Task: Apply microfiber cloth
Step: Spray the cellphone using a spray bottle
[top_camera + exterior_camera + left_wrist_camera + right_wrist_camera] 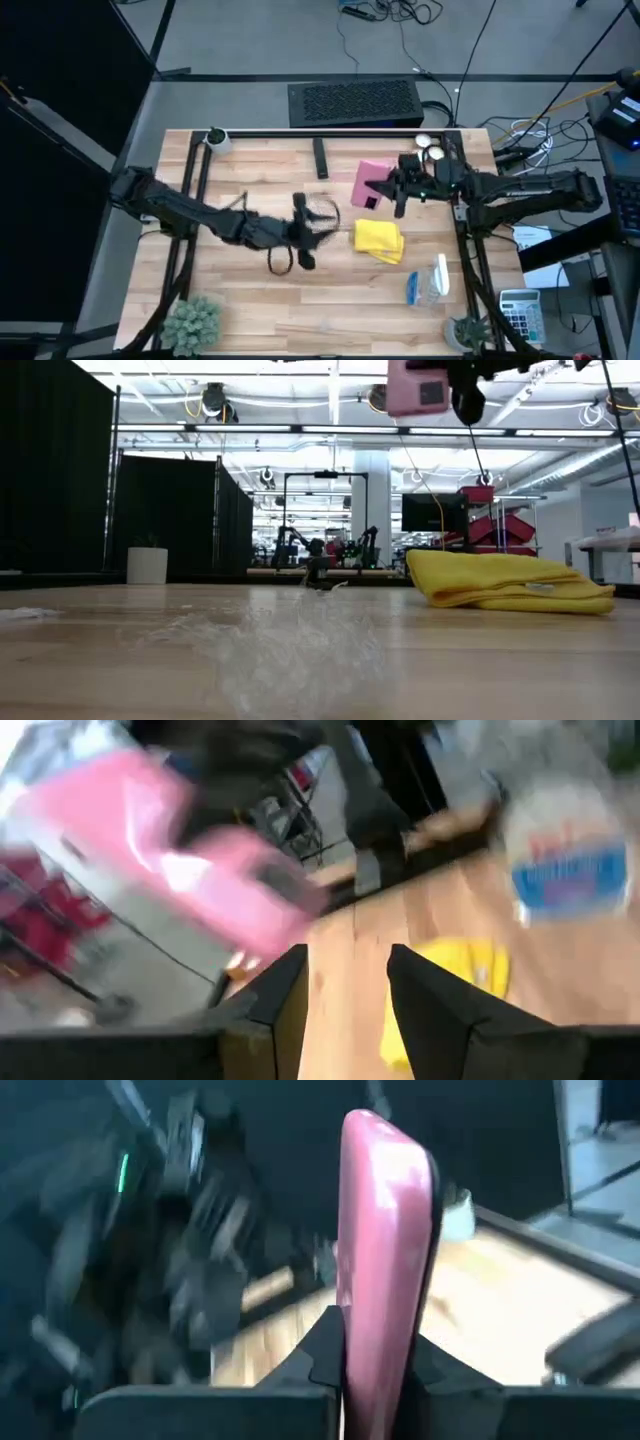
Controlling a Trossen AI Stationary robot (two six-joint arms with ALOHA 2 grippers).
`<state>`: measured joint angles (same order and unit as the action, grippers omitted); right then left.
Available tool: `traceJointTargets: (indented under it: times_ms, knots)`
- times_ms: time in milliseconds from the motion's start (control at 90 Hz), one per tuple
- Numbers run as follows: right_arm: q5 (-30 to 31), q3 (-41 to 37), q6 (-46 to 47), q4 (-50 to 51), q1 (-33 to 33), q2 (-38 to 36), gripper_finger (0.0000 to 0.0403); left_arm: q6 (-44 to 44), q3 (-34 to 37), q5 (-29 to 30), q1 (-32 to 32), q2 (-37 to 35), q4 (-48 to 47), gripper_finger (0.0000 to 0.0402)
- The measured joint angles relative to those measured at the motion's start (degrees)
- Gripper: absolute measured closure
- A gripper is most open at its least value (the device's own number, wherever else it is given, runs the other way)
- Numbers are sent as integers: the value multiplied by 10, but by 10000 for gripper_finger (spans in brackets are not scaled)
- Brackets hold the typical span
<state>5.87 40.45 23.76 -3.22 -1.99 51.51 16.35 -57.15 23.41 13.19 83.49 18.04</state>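
yellow microfiber cloth (pixel 379 240) long axis slanted | right gripper (pixel 385 190) clamps pink item (pixel 373 180) | left gripper (pixel 318 222) apart

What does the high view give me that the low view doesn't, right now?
Only the high view: both arms, with the left gripper open just beside the yellow cloth; also the spray bottle and the black phone. Only the low view: the pink item is well above the table, held by the right gripper, while the cloth lies flat. Both show cloth and pink item.
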Motion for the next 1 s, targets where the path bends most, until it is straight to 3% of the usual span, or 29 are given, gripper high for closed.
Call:
traceJointTargets:
  times_ms: [89, 222, 289, 467, 667, 822, 1000]
  knots:
    - [1, 0, -19, 12, 10, -6, 391, -105, 0, -99, -46, -33, -26, 281]
    - [-2, 0, -39, 14, 26, -4, 391, -249, 0, -301, -124, -51, -39, 281]
    - [-1, 0, -49, 11, 33, -3, 391, -287, 0, -347, -145, -38, -36, 281]
    - [4, 0, -55, 8, 40, 2, 391, -316, 0, -383, -153, 23, -3, 269]
    - [4, 0, -55, 10, 41, 9, 391, -308, 0, -381, -156, 65, 106, 212]
    - [4, 1, -55, 9, 50, 26, 391, -303, -25, -330, -173, 64, 117, 182]
    - [4, 1, -55, -15, 63, 62, 391, -276, -50, -324, -178, 64, 117, 180]
